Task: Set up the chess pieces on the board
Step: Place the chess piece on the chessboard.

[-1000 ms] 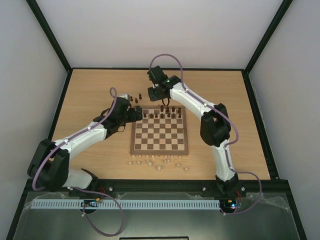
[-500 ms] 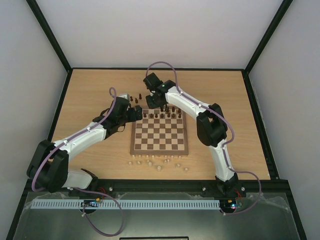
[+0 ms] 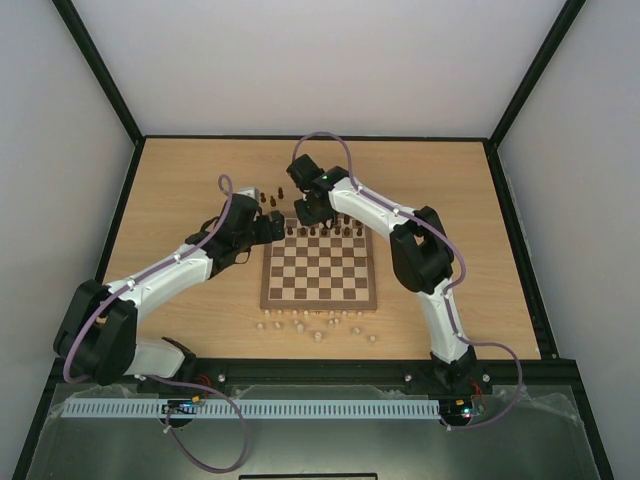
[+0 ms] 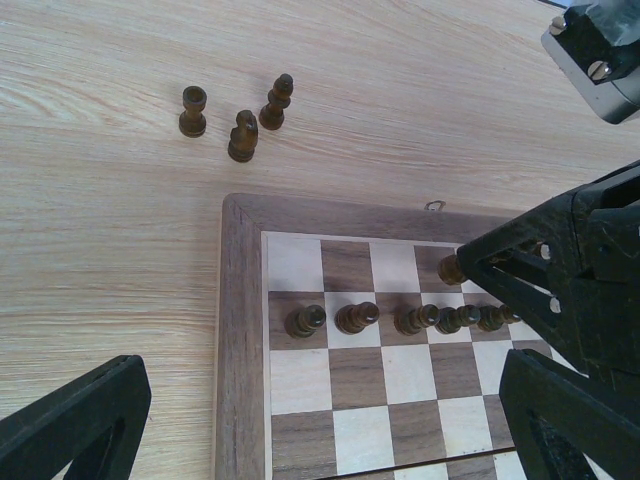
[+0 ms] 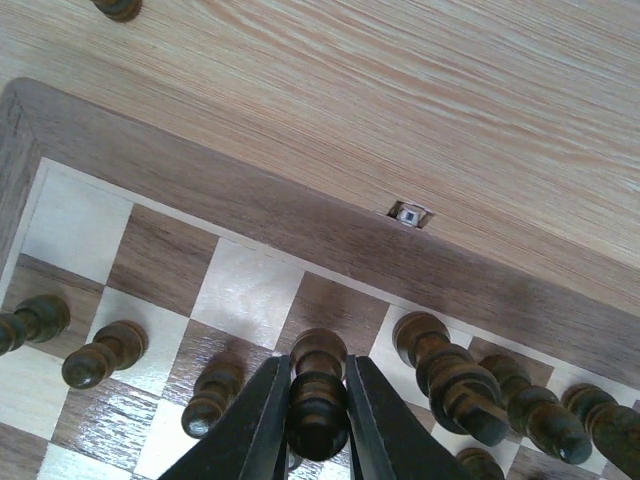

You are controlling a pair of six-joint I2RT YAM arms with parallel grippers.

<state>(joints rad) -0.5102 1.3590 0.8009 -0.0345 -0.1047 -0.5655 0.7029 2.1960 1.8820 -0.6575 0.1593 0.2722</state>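
I see the wooden table (image 3: 180, 200) under both arms, and on it the board (image 3: 320, 304), with the dark set going along its far two rows. My left gripper (image 4: 320, 430) hangs over the board's far-left corner with its fingers spread wide, holding nothing. My right gripper (image 5: 318, 415) is over the back row, pinching one dark piece (image 5: 318, 352). That piece stands upright between the fingers, long axis vertical, directly above a dark square just left of a seated back-row piece (image 5: 440, 365). I judge the coming move to be a straight lowering and release, though I cannot tell whether the base touches yet. The pawn row (image 4: 355, 317) stands just in front. Three loose chess pieces (image 4: 242, 136) wait on the table beyond that corner, nearer my left arm.
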